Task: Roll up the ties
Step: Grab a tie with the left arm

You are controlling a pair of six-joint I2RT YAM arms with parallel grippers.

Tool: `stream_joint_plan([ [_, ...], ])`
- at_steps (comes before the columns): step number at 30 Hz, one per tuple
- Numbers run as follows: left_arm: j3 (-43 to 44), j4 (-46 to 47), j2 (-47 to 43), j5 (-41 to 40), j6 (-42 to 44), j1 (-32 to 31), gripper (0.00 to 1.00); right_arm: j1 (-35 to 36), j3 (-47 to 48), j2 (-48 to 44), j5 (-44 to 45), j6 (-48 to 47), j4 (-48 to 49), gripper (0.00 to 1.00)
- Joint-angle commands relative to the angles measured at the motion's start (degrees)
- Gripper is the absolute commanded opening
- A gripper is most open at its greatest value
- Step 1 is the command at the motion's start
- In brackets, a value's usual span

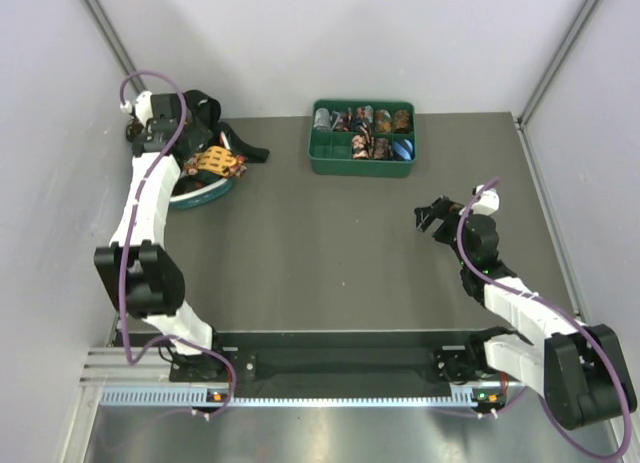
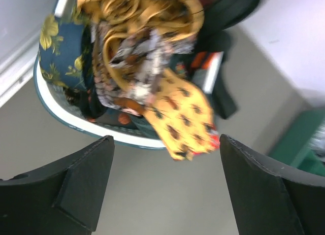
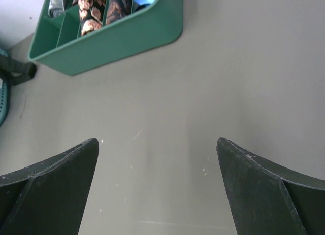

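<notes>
Yellow patterned tie (image 2: 185, 118) spills over the basket (image 2: 76, 122) rim from a loose heap, handy for the left fingers (image 2: 76, 184), spread empty above it. The right fingers (image 3: 51, 189) gape empty near the green tray (image 3: 117, 39) of rolled ties (image 3: 94, 11).

From my station I see a matte grey-brown table (image 1: 330, 263) boxed in by plain white walls (image 1: 330, 33) at the back and both sides, with slanting metal corner posts (image 1: 108, 33) at the far corners, a ribbed aluminium rail (image 1: 330, 395) along its near edge, and soft, even light throughout.
</notes>
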Motion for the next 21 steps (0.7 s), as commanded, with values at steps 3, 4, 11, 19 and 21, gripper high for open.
stream_joint_plan([
  [3, 3.03, -3.2, 7.08, 5.21, -2.57, 6.92, 0.85, -0.25, 0.93, 1.77, -2.24, -0.42, 2.98, 1.0],
  [4, 3.38, -3.2, 8.31, 5.31, -2.39, 7.36, 0.83, -0.25, 1.1, 1.69, -2.16, -0.42, 2.98, 1.0],
  [11, 7.33, -1.7, 19.81, 18.64, -0.02, 9.38, 0.62, -0.16, 0.93, 0.72, -2.77, -0.77, 3.5, 1.0],
  [19, 12.53, -4.08, 11.79, 13.51, 0.69, 9.82, 0.0, -0.16, 0.84, 0.54, -3.12, -1.47, 3.85, 1.0],
  [21, 11.21, -2.06, 7.55, 11.04, 0.6, 9.73, 0.0, -0.25, 1.01, 1.42, -3.48, -1.38, 4.03, 1.0],
])
